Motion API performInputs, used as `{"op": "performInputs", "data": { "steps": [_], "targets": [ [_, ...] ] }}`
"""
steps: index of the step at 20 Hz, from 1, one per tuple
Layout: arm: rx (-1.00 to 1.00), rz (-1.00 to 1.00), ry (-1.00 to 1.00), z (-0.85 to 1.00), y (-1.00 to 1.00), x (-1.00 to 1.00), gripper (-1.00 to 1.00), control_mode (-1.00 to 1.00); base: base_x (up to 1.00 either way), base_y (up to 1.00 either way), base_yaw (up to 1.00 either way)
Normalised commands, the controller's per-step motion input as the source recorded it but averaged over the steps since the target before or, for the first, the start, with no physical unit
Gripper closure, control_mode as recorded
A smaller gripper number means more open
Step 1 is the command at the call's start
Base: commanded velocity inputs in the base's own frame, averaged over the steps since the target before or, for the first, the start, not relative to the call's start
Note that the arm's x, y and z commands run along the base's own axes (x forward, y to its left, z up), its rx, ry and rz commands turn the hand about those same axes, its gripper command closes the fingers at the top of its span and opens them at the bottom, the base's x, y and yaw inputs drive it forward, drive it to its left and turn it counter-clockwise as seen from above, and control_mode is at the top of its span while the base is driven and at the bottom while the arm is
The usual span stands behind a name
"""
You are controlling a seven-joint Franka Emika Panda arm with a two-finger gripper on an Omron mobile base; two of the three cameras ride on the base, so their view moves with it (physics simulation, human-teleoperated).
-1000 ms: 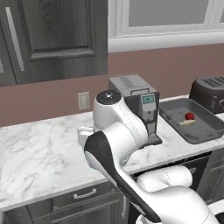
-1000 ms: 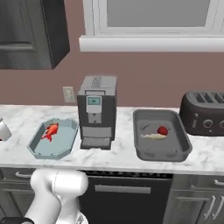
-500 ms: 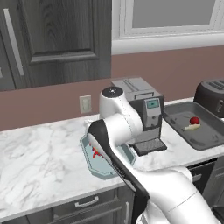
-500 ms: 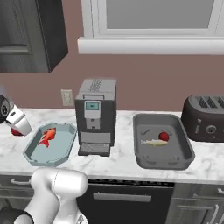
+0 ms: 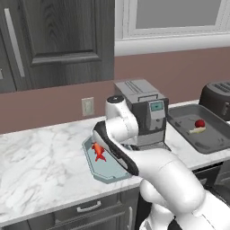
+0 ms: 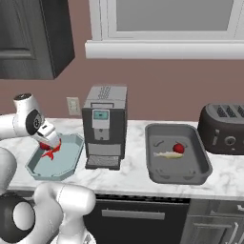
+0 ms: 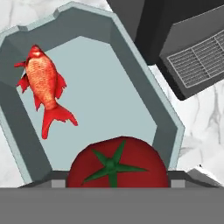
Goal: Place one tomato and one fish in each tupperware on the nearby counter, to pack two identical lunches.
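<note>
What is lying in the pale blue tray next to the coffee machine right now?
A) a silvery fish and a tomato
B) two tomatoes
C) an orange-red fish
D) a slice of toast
C: the orange-red fish lies alone on the floor of the pale blue tray, while a tomato hangs above it at the hand.

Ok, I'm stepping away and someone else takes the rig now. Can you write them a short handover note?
Gripper: shut on a tomato, held over the pale blue tupperware.
Blue tupperware: the orange-red fish already lies in it, no tomato down yet.
Dark grey tupperware, right of the coffee machine: holds the other tomato and the pale fish, so that lunch is packed.
Left: release the held tomato into the blue tupperware, then pull the arm clear.
</note>
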Motion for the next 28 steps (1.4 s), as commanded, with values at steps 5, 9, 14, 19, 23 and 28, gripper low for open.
{"op": "performInputs", "data": {
  "steps": [5,9,14,19,23,28],
  "targets": [
    [-0.09,0.00,0.16,-0.93,0.00,0.86,1.00,-1.00,0.00,0.00,0.00],
    [-0.11,-0.05,0.02,-0.51,0.00,0.96,-1.00,-1.00,0.00,0.00,0.00],
    [-0.01,-0.05,0.00,-0.01,0.00,0.23,-1.00,-1.00,0.00,0.00,0.00],
    [0.00,0.00,-0.04,0.36,0.02,-0.04,-1.00,-1.00,0.00,0.00,0.00],
    [0.00,0.00,-0.04,0.22,0.04,-0.11,-1.00,-1.00,0.00,0.00,0.00],
    [-0.11,0.00,-0.41,0.86,0.33,-0.89,-1.00,-1.00,0.00,0.00,0.00]
  ]
}}
